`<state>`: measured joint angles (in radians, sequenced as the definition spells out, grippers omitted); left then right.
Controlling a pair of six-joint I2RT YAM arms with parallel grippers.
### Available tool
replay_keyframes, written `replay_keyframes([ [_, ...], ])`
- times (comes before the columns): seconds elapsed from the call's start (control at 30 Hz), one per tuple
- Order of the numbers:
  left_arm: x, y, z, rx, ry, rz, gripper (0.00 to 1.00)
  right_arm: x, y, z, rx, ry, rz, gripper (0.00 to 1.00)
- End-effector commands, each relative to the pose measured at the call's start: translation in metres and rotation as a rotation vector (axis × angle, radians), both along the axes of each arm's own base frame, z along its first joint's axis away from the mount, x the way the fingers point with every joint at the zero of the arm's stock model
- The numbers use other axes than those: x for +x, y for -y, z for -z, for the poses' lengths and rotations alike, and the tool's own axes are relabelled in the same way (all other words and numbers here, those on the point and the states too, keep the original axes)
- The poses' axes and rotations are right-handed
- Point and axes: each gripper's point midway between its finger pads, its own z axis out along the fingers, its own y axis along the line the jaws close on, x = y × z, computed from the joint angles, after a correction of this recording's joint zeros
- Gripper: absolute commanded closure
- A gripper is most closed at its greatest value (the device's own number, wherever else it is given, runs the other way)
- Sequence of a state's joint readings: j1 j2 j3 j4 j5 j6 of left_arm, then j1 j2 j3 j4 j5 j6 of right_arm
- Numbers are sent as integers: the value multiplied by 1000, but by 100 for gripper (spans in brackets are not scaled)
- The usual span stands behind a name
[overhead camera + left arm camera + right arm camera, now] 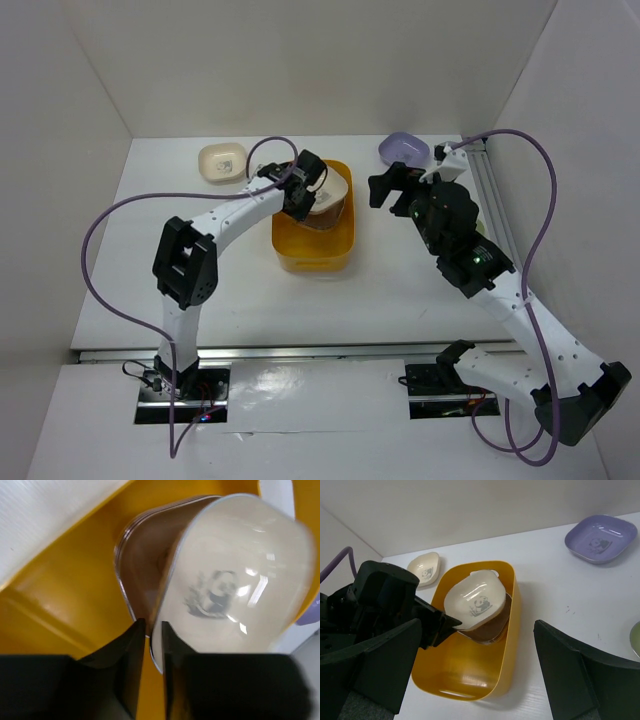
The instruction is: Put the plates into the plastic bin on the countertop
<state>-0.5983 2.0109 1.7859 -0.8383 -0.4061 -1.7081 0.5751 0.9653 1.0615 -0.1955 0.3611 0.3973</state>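
The orange-yellow plastic bin [315,255] [465,665] stands mid-countertop [230,300]. A brown plate [492,627] [145,555] lies at its far end. Over it a cream panda plate [327,197] [235,580] [475,600] tilts, its near rim between the fingers of my left gripper [149,625] [300,195], which is opening inside the bin. Another cream plate [222,162] [424,568] lies on the countertop at back left, a lavender plate [403,150] [601,537] at back right. My right gripper [385,188] [477,625] hovers open to the right of the bin, holding nothing.
White walls close in the countertop at the back and both sides. An aluminium rail [490,195] runs along the right edge. The rim of one more dish [636,639] shows at the right edge of the right wrist view. A purple cable [100,230] loops off the left arm.
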Motion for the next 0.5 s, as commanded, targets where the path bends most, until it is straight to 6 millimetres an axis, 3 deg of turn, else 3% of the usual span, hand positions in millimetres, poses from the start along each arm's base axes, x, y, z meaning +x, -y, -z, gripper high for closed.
replay_keyframes([
  [0.0,8,9,-11,-38,19,-7,65,-2,3,3,-20,2,-3,0],
  [0.1,7,11,-11,-45,14,-3,43,-2,3,3,-20,2,-3,0],
  [0.23,3,13,-36,-91,55,19,24,-2,3,3,-20,2,-3,0],
  [0.27,4,14,-45,-99,78,31,24,-2,3,1,-14,11,-2,0],
  [0.4,0,15,-109,-89,252,107,21,0,0,4,-18,3,-12,0],
  [0.47,0,6,-147,-45,354,157,18,1,3,4,-18,3,-3,0],
])
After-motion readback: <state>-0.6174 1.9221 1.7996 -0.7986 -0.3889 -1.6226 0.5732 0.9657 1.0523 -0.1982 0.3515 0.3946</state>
